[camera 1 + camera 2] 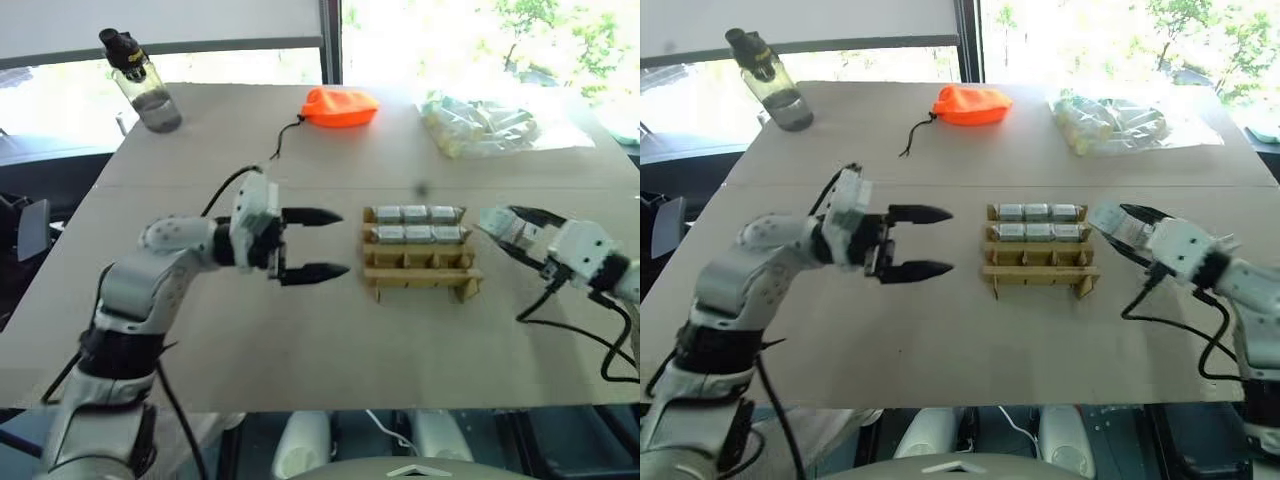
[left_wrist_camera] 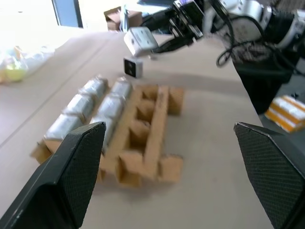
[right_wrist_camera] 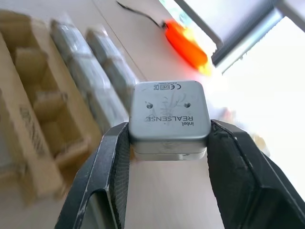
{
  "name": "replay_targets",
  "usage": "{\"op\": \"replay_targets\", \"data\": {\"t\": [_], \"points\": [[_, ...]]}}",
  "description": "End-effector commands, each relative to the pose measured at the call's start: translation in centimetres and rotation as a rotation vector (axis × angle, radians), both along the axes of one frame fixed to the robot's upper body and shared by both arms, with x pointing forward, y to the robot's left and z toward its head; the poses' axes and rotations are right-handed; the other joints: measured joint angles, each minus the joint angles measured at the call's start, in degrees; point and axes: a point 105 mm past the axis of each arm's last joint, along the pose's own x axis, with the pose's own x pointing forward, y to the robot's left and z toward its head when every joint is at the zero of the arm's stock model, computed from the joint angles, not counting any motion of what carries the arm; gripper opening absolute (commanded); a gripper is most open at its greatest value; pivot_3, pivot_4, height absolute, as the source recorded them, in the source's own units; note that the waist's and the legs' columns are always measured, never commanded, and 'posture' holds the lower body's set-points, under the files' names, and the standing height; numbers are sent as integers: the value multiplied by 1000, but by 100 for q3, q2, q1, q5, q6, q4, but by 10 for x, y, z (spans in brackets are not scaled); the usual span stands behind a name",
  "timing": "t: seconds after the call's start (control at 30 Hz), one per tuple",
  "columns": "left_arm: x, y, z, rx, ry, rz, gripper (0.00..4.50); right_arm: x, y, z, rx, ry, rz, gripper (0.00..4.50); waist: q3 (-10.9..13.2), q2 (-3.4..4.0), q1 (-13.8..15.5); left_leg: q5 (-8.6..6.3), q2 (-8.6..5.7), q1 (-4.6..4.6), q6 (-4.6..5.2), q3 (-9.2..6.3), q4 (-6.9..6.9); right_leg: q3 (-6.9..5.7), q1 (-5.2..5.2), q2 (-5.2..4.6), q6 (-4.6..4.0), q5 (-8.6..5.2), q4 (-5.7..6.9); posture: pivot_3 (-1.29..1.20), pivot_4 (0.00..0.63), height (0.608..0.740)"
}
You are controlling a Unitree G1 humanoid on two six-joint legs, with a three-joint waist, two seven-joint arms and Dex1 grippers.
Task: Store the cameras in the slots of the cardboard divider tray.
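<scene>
Open and holding nothing, left gripper (image 1: 312,243) moves; right gripper (image 3: 167,143) squeezes a camera (image 3: 168,119), just right of the tray (image 1: 420,280)'s filled rows.

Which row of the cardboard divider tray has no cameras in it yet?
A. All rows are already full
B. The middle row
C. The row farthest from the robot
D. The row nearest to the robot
D. In the cardboard divider tray the far and middle rows each hold three cameras, while the near row shows only bare cardboard compartments; the right claw is shut on another camera.
</scene>
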Motion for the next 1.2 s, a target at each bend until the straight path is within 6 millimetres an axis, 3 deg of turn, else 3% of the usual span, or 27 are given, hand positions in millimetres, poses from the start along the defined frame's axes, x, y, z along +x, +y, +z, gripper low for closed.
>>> {"op": "replay_targets", "data": {"t": [0.03,0.27,0.5,0.8,1.07,1.2], "points": [[20,-17,9,-6,-22,65,4500,-4,31,6,-170,-168,135,1778,3,-4,-5,0,-2,-9,0,-2,1,-3,-2,-1,2,-1,-4,0,150,740],[27,-36,6,35,135,-47,4500,-1,75,4,-332,-334,345,1778,9,-9,-53,-1,-5,-31,-1,5,0,-2,-24,-4,13,-6,-11,0,150,740],[36,-48,-7,167,204,-95,4500,0,101,6,-440,-467,474,1778,14,-9,-35,1,-6,-33,-3,7,13,-3,-25,-4,13,-6,-2,0,150,740],[36,-50,-7,173,234,-118,4500,-3,110,14,-478,-567,521,1778,16,-11,-38,1,-3,-37,-4,3,14,-5,-28,-6,13,-6,0,0,150,740],[38,-55,-8,166,229,-135,4500,-6,114,11,-486,-550,549,1778,16,-11,-35,1,-4,-36,-4,5,23,-3,-28,-9,13,-6,12,0,150,740],[37,-56,-9,164,230,-145,2835,-6,115,11,-485,-546,550,1778,16,-11,-37,1,-4,-36,-4,5,23,-2,-28,-9,13,-6,11,0,150,740]]}}
